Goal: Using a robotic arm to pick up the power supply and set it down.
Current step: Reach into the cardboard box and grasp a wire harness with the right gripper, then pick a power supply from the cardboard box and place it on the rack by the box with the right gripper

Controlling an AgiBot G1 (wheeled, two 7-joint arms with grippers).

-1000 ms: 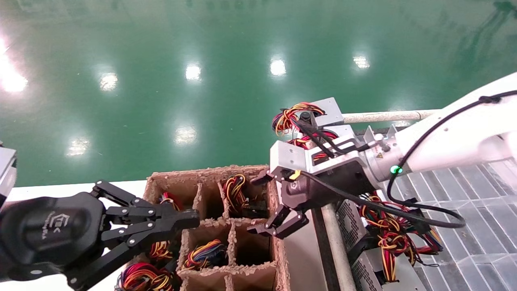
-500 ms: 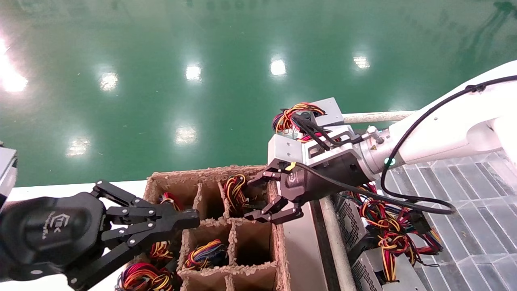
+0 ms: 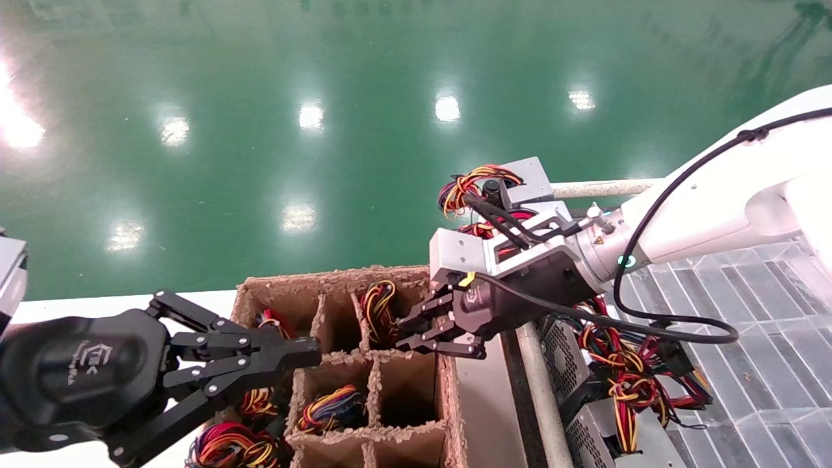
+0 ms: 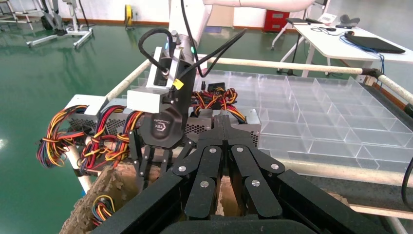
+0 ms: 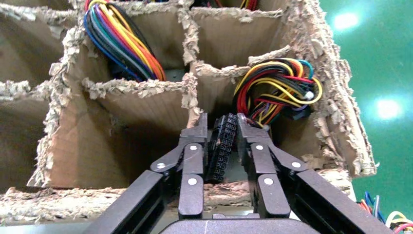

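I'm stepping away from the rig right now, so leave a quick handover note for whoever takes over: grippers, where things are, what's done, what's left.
Right gripper: reaching into a far-row cell of the cardboard divider box, closing on a black connector of the power supply, whose wire bundle shows in that cell.
Left gripper: shut, empty, parked over the box's left side.
More power supplies lie on the clear tray at right.
Done: reach. Left: grasp, lift out, set down.

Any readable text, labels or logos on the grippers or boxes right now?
No words can be read.
White logo on the right gripper: lettering too small.
White logo on the left gripper: too small.
Warning triangle sticker on the right wrist: a symbol, no text.
Cardboard box: no print visible.
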